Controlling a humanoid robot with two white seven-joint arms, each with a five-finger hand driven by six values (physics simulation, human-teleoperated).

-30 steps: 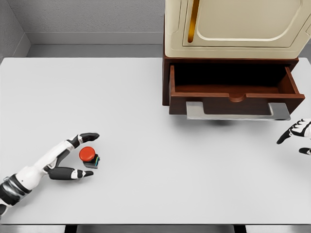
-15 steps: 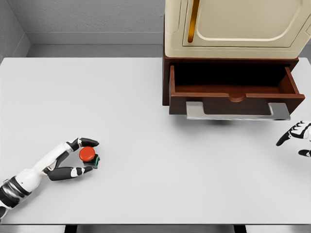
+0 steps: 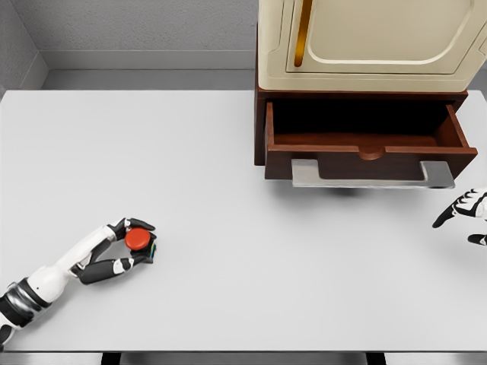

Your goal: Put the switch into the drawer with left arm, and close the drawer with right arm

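Switch (image 3: 138,240) sits near the counter's front-left corner, red cap up, small dark base under it. Left hand (image 3: 125,246) is curled round it: one dark fingertip over the far side of the cap, thumb at the near side, both touching or just about. Looks like a pinch on the cap, grip closed on the switch; can't tell if it's off the counter (image 3: 228,190) yet.

Drawer (image 3: 365,137) is pulled open at the counter's back-right, under the cream cabinet (image 3: 365,38), grey handle (image 3: 373,176) facing front. Right hand (image 3: 463,211) waits at the right edge, fingers loosely spread, holding nothing.

Step in hand: secure the grasp. To do it well, squeeze low enough to catch the base too, since the rounded cap may slip. Lift straight up, then carry across to the drawer, clearing its front wall before release. Keep right hand clear until then.
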